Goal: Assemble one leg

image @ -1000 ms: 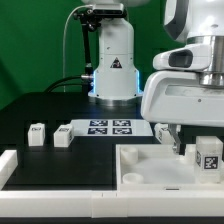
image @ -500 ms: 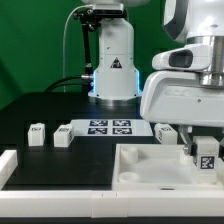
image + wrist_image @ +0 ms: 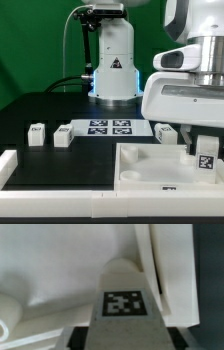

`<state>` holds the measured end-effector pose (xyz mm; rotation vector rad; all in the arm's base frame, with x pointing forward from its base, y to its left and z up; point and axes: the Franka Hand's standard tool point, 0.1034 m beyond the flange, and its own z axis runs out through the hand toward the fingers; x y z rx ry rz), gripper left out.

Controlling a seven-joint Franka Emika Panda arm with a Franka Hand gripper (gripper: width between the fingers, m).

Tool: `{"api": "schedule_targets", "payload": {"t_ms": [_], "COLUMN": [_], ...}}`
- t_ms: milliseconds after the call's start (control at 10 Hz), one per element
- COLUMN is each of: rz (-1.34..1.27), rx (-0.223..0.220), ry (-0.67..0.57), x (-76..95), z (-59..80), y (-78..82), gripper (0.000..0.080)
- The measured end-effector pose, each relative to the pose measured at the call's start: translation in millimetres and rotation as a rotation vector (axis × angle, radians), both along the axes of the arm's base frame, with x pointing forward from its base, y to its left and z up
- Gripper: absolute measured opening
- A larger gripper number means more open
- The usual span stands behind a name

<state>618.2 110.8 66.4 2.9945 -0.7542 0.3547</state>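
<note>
My gripper (image 3: 203, 150) is shut on a leg (image 3: 206, 153), a small white block with a black-and-white tag, and holds it upright over the right side of the large white tray-like part (image 3: 140, 160). In the wrist view the leg (image 3: 125, 303) fills the middle, tag facing the camera, gripped between dark fingers (image 3: 78, 336) at its base, its tip close to the tray's white wall (image 3: 165, 274). Two more legs (image 3: 37, 132) (image 3: 63, 135) lie on the black table at the exterior view's left.
The marker board (image 3: 110, 127) lies on the table in front of the robot base (image 3: 113, 70). A white rail (image 3: 8, 165) borders the table at the front left. The arm's white housing (image 3: 185, 95) hangs over the tray.
The gripper has closed on the leg. The other legs have not moved.
</note>
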Motion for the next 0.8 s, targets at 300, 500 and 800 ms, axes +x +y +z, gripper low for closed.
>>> {"api": "schedule_targets", "payload": {"t_ms": [300, 500, 800], "rz": [-0.305, -0.426, -0.427], "rx": [0.018, 0.009, 0.006], "ry": [-0.010, -0.016, -0.016], "x": [-5.9, -8.3, -8.8], "z": [-0.7, -0.8, -0.9], "y": [-21.2, -35.0, -36.1], "gripper": [0.0302, 0.0307, 0.0554]}}
